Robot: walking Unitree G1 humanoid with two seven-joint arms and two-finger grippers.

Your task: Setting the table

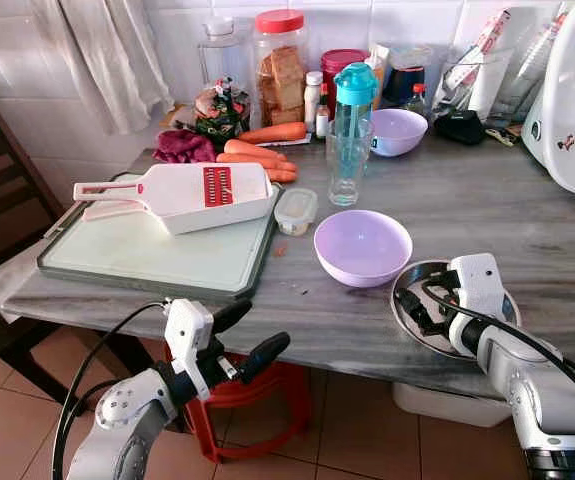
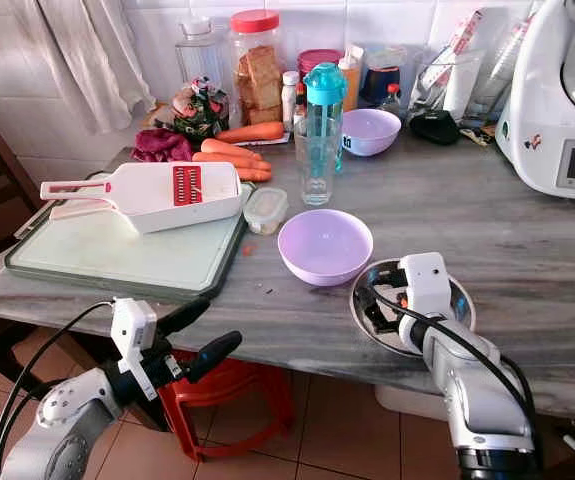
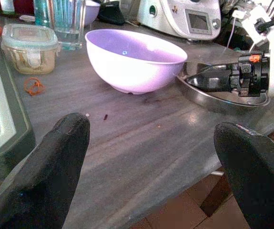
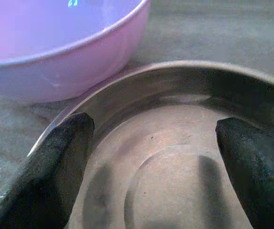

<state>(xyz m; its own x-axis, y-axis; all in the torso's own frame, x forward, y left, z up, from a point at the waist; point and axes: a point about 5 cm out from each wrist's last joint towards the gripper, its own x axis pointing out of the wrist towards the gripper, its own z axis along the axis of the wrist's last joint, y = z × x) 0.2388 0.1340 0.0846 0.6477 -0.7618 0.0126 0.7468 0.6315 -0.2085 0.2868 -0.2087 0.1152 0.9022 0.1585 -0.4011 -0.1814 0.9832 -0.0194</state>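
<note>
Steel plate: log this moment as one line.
right gripper: open, over steel plate | plate: beside lilac bowl, near counter edge | left gripper: open, off counter

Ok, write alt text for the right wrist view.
Two open black fingers of the right pincer reach over the bare inside of a steel plate. Just beyond the plate's rim stands a lilac bowl on the grey stone counter.
</note>
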